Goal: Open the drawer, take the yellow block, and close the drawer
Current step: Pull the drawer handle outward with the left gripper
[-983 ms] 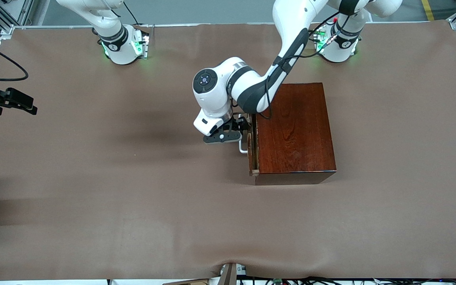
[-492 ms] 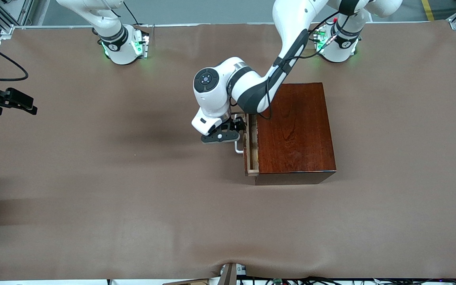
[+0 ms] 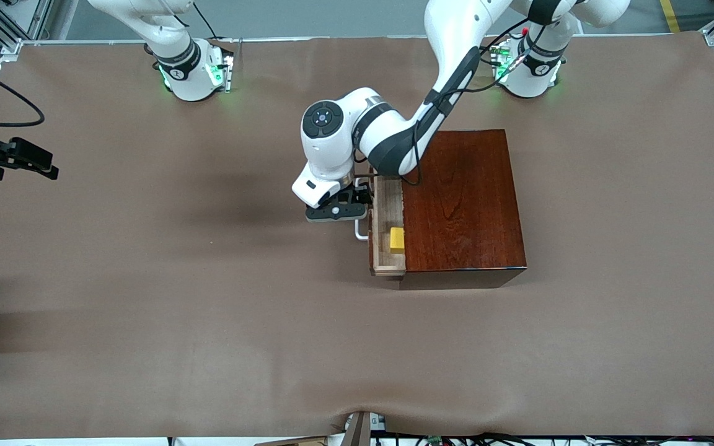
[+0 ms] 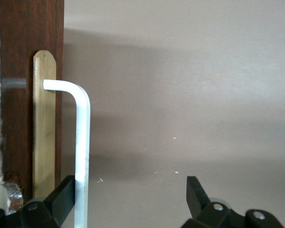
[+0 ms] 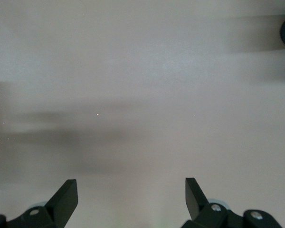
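Since the drawer (image 3: pixel 387 230) is only partway out of the wooden box (image 3: pixel 463 199), I'd call this maybe a third done: opening is well underway, but the grab and the close are both left. The tan floor of the tray shows now, and the yellow block (image 3: pixel 397 240) sits in it toward the end nearer the front camera, right up against the edge of the box top, untouched.

My left gripper (image 3: pixel 336 210) is in front of the drawer at the white handle (image 4: pixel 80 152). In my left wrist view the fingers are spread wide, with the bar resting against the inside of one finger (image 4: pixel 61 197) and the other one well clear, so I'm hooking it, not pinching it.

Compared with half a second ago, the drawer has slid farther out toward the right arm's end of the table, the block has come into sight where only a thin strip of wood showed, and my left gripper has moved along with the handle.

My right gripper (image 5: pixel 132 202) waits with its fingers parted over bare table (image 5: pixel 142 85), holding nothing
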`<state>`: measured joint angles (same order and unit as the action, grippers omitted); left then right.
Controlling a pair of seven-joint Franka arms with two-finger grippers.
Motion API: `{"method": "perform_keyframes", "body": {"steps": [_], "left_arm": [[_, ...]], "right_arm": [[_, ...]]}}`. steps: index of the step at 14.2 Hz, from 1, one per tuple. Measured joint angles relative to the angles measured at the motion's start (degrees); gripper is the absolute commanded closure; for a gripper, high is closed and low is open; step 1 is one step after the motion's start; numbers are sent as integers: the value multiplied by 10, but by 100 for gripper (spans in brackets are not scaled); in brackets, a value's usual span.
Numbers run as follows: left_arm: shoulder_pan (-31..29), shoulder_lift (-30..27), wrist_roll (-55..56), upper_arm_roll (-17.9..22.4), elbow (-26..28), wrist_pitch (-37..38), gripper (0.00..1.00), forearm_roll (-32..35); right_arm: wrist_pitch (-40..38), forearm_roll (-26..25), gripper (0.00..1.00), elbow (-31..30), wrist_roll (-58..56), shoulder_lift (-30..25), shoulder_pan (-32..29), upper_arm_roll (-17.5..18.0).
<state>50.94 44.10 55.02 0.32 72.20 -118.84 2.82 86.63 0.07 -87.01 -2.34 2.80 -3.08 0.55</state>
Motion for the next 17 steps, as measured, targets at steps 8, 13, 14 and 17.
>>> {"method": "perform_keyframes", "body": {"steps": [8,13,14,17], "left_arm": [[1,4,-1,-10,0,-36,0,-2],[1,9,-1,-19,0,-77,0,-6],[2,10,-1,-20,0,-80,0,-6],[2,12,-1,-21,-4,-97,0,-7]], "right_arm": [[0,0,0,0,0,0,0,1],[0,0,0,0,0,0,0,1],[0,0,0,0,0,0,0,1],[0,0,0,0,0,0,0,1]]}}
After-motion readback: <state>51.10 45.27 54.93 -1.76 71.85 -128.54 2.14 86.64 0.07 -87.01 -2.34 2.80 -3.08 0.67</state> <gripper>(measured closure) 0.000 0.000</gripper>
